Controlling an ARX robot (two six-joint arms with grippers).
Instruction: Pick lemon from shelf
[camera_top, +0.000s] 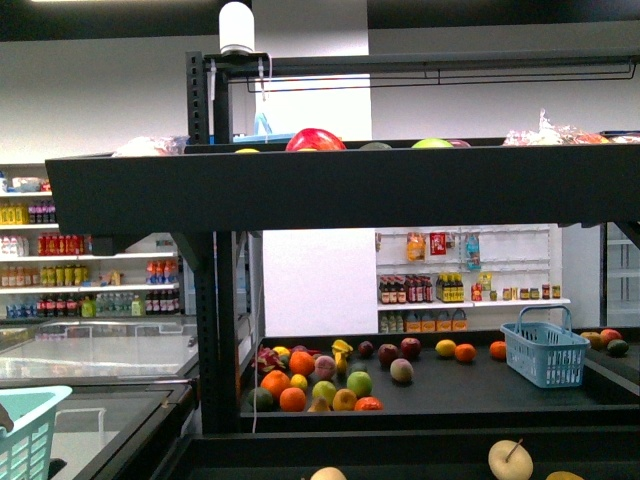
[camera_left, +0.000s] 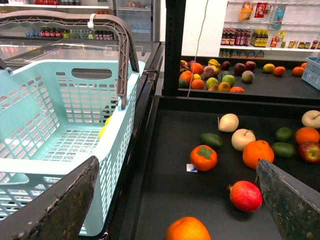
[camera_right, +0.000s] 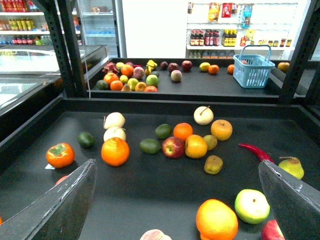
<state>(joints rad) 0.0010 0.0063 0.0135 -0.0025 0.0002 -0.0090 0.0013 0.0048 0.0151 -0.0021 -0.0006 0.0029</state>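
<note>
The shelf (camera_top: 340, 185) is a black tiered rack with rimmed dark trays. A plain yellow oval fruit that looks like the lemon (camera_top: 445, 348) lies on the far tray beside an orange. It is small and distant in the wrist views: lemon (camera_left: 269, 67), lemon (camera_right: 204, 66). My left gripper (camera_left: 177, 161) is open over the near tray (camera_left: 165, 150), above an orange and a pomegranate. My right gripper (camera_right: 176, 162) is open over the same tray (camera_right: 150, 190), with nothing between its fingers. Neither gripper shows in the front view.
A pale teal basket (camera_left: 60, 115) sits just beside the near tray, close to the left gripper. A blue basket (camera_top: 544, 350) stands on the far tray. Many loose fruits (camera_right: 172, 140) cover the near tray, and a heap of fruit (camera_top: 310, 375) fills the far tray's left part. Rack posts (camera_top: 205, 300) stand between.
</note>
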